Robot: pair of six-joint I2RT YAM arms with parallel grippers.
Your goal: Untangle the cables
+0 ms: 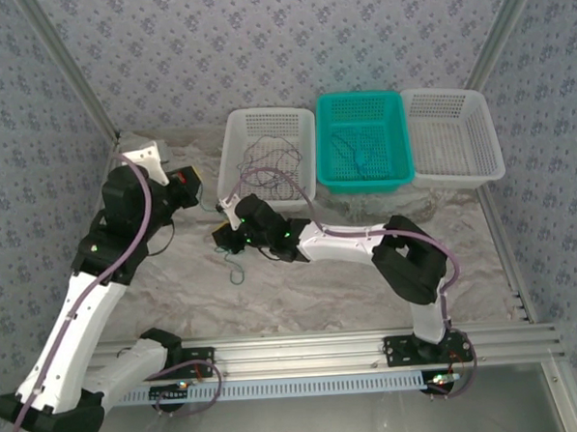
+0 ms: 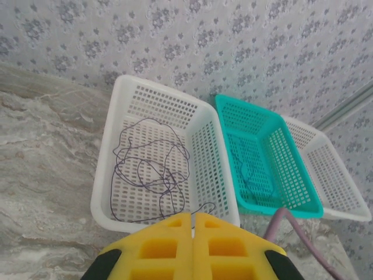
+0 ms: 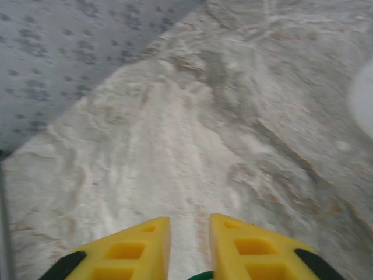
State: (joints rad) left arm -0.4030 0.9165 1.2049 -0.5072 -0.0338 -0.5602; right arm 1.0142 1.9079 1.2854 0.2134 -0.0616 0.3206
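– Jaws first: how did they stand?
– Left jaws were pressed shut, yellow pads (image 2: 157, 245) meeting. The dark cable (image 2: 145, 169) lay looped in the left white basket (image 2: 105, 169), its loose end curling over the near rim just ahead of them. Whether it was pinched I could not tell. Right jaws stood a narrow gap apart, with a bit of green low between them.
– And the other cables?
– The left wrist view showed the blue cable (image 2: 250, 172) lying in the teal basket (image 2: 256, 116), next to the right white basket (image 2: 332, 175). From above, the teal-green cable (image 1: 235, 267) lay squiggled on the desk (image 3: 175, 146) just beside the right jaws.
– The room?
– Pale marbled desk, flowered grey-blue wallpaper (image 2: 233, 41), and an aluminium rail (image 1: 305, 355) at the near edge
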